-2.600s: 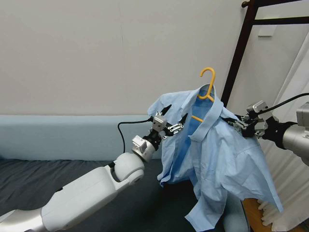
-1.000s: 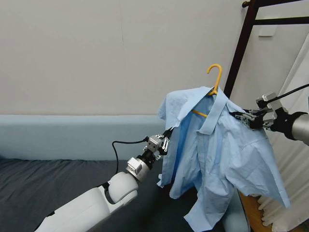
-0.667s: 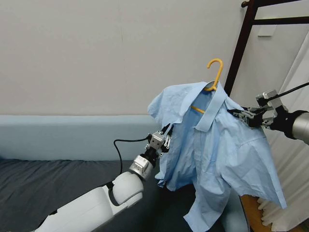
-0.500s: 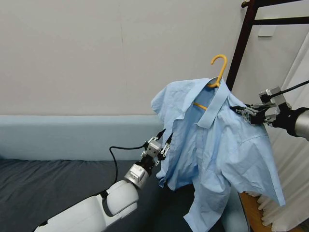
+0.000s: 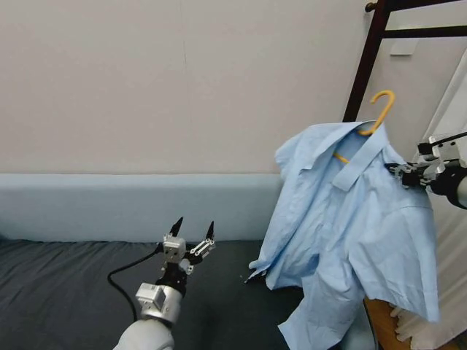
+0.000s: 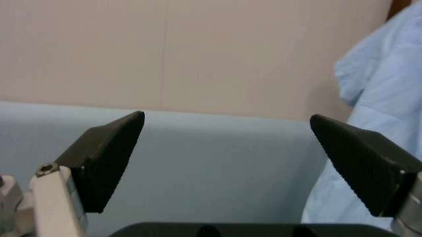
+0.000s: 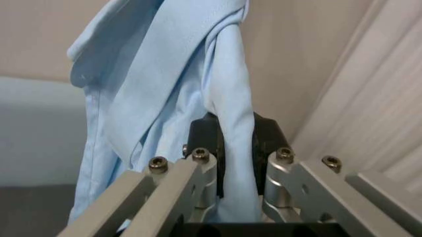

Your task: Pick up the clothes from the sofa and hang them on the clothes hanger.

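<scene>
Blue shirt (image 5: 350, 219) hung pinched in the right end effector (image 5: 401, 173) beside the rack (image 5: 363, 69), while the left end effector (image 5: 195, 227) stood spread wide, empty, well clear.

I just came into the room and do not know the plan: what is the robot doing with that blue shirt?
The robot is hanging up a light blue shirt that sits on a yellow hanger. Its right gripper is shut on the shirt's shoulder and holds it up beside the dark wooden rack; the hook is not yet over a bar. The left gripper is open, low over the sofa, apart from the shirt.
</scene>
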Motion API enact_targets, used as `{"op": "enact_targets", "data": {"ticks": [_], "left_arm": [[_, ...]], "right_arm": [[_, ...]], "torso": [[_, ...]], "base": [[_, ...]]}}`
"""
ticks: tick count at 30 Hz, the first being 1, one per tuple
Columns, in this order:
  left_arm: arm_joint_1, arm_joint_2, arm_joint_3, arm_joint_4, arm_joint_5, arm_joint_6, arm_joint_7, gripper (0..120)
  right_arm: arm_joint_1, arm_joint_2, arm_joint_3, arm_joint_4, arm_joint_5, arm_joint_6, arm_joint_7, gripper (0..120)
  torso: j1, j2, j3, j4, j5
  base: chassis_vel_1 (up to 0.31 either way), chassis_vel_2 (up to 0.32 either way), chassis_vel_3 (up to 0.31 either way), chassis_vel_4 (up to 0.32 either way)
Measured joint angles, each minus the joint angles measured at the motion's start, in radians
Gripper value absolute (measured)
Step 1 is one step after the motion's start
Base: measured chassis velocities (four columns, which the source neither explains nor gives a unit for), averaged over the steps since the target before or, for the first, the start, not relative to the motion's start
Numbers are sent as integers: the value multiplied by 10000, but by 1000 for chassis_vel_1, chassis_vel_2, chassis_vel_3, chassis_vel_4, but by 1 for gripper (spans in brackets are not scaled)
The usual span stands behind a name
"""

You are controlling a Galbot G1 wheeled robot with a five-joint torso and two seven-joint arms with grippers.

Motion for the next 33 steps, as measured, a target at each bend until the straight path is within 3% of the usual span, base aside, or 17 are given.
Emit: {"op": "enact_targets", "data": {"ticks": [6,8,9,13,14,19,20,24,33], "left_arm": [[763,-610,-469,-129,315,-62,97,100],[1280,-971,-572,-291,796,-90,174,100],[1280,-971,-572,-291,796,-90,174,100],[1731,-1288,-576,-419,1137,-123,231,100],[1731,-1288,-576,-419,1137,-123,231,100],[1981,-1450,-612,-515,1266,-171,254,100],[1981,-1450,-612,-515,1266,-171,254,100],[2023,-1483,-626,-494,1295,-243,268,100],[2030,-1435,-518,-439,1294,-329,279,100]], "right_arm": [[243,251,-424,-988,-1342,-1,-687,8],[1302,703,-1702,-2088,-3083,2,-1393,8],[1302,703,-1702,-2088,-3083,2,-1393,8],[3770,1785,-4534,-4076,-5304,7,-1970,8],[3770,1785,-4534,-4076,-5304,7,-1970,8],[6443,2891,-6953,-5835,-7799,13,-2297,8],[6443,2891,-6953,-5835,-7799,13,-2297,8],[8602,3187,-8726,-6811,-8850,12,-2442,8],[11358,3766,-10864,-8414,-8540,11,-2368,8]], "torso": [[0,-1,0,-2,2],[0,0,0,-8,1],[0,0,0,-8,1],[1,-1,4,0,9],[1,-1,4,0,9],[3,-2,5,6,2],[3,-2,5,6,2],[3,-2,2,-4,0],[3,-1,2,0,-1]], "base": [[0,0,0,0],[0,0,0,0],[0,0,0,0],[0,0,0,0],[0,0,0,0],[0,0,0,0],[0,0,0,0],[0,0,0,0],[0,0,0,0]]}}
